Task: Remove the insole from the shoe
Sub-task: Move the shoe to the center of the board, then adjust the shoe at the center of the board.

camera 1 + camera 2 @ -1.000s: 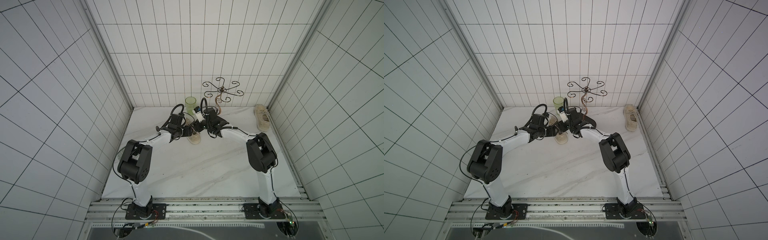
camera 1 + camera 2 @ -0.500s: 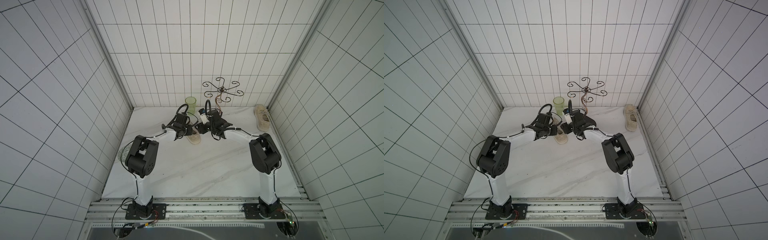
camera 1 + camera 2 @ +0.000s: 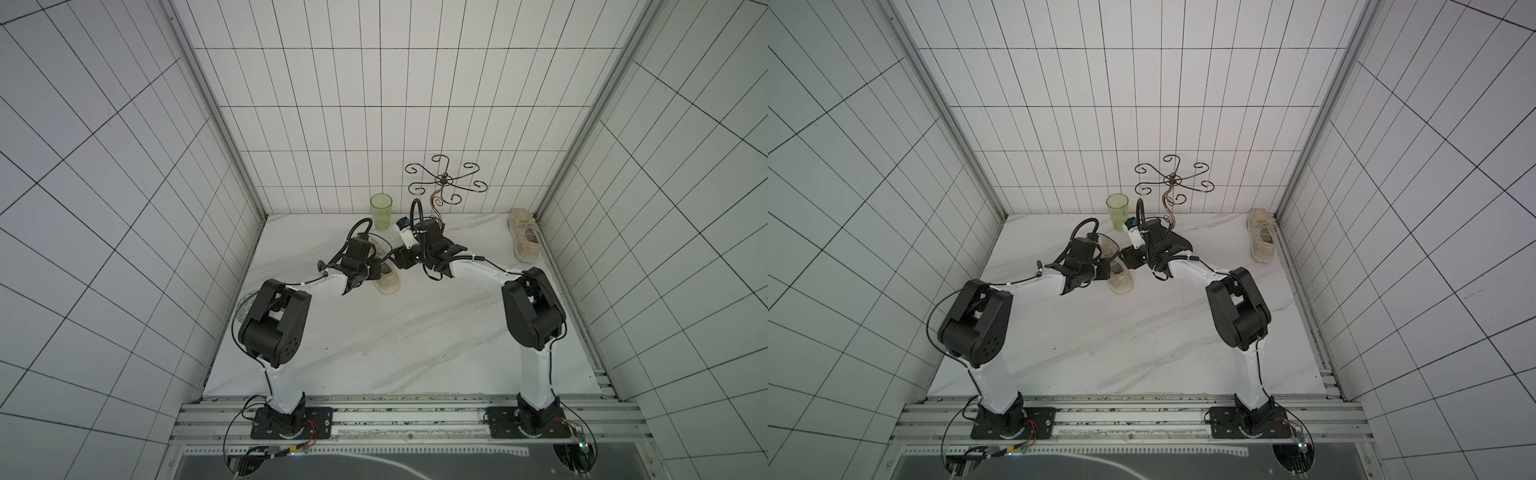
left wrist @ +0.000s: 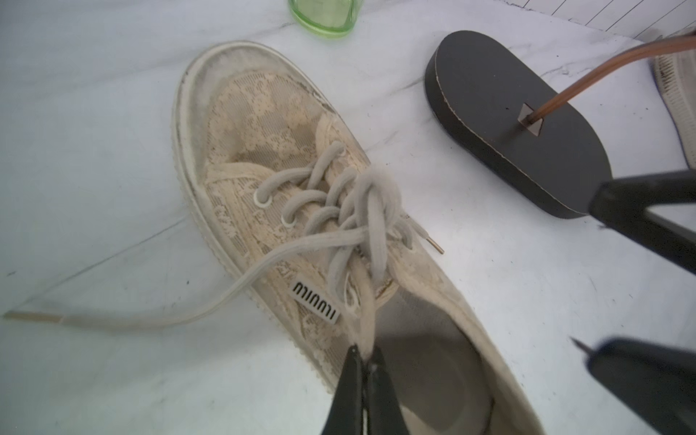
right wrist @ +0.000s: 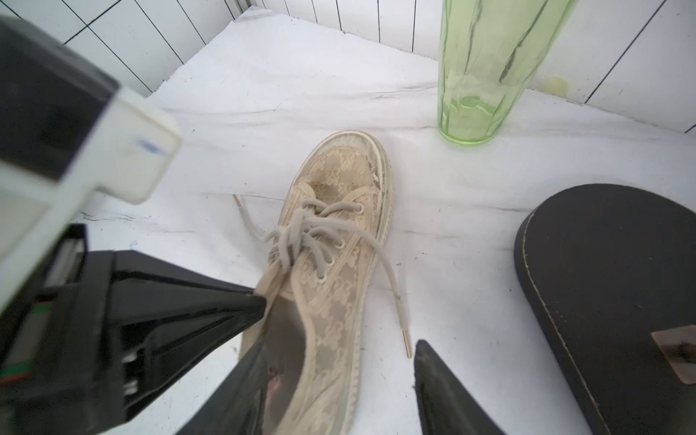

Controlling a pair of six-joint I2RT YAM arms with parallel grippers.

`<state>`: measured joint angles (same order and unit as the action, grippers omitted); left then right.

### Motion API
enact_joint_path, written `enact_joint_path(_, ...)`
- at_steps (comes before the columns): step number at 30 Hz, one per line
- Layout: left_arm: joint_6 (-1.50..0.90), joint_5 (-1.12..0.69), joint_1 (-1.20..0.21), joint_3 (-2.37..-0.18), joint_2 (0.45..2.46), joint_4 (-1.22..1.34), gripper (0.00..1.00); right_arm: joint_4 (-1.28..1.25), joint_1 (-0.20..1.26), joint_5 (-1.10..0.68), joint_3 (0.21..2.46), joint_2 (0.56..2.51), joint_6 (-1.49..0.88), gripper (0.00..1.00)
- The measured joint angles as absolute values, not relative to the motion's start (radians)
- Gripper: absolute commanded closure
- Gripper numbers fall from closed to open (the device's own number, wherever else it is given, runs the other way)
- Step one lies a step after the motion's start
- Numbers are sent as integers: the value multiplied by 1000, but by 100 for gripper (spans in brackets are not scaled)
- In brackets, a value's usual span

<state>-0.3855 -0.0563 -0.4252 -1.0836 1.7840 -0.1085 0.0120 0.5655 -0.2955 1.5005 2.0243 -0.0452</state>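
Left gripper (image 4: 363, 352) pinches the shoe (image 4: 263, 124) by its tongue (image 4: 367, 312); right gripper (image 5: 341, 350) gapes at the heel side.
Insole (image 4: 425, 361) sits inside, under the left tips; green cup (image 5: 486, 67) past the toe, stand base (image 5: 610, 293) beside the right gripper.

The cell is enclosed on three sides by white tiled walls (image 3: 374, 124) with dark grout lines, joined at the corners by metal profiles (image 3: 219, 120). A white marbled surface (image 3: 395, 340) is bordered in front by aluminium rails (image 3: 415, 419). Everything is lit evenly.

Bright, even light; soft shadows; blurred wrist-view edges.
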Motion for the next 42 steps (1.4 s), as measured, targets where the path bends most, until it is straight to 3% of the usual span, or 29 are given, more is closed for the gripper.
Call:
enact_joint_path(9,-443,-53,-508,-858,1548,-125,100,41,622,-322,1459,2014,-41,25)
enact_joint_path(18,-536,-24,-589,-669,1332,-132,100,79,724,-297,1238,1841,-60,24)
enact_joint_path(28,-571,-7,-602,-618,1288,-124,100,85,800,-234,1187,1792,-89,27)
enact_joint_path(34,-580,-5,-604,-609,1277,-124,100,84,819,-149,1173,1831,-109,44)
enact_joint_path(39,-585,-3,-606,-596,1267,-118,100,69,823,-112,1174,1863,-123,89)
enact_joint_path(41,-585,-4,-608,-585,1253,-118,100,62,825,-101,1174,1864,-129,100)
enact_joint_path(42,-586,-3,-608,-577,1244,-120,100,55,824,-99,1174,1863,-127,100)
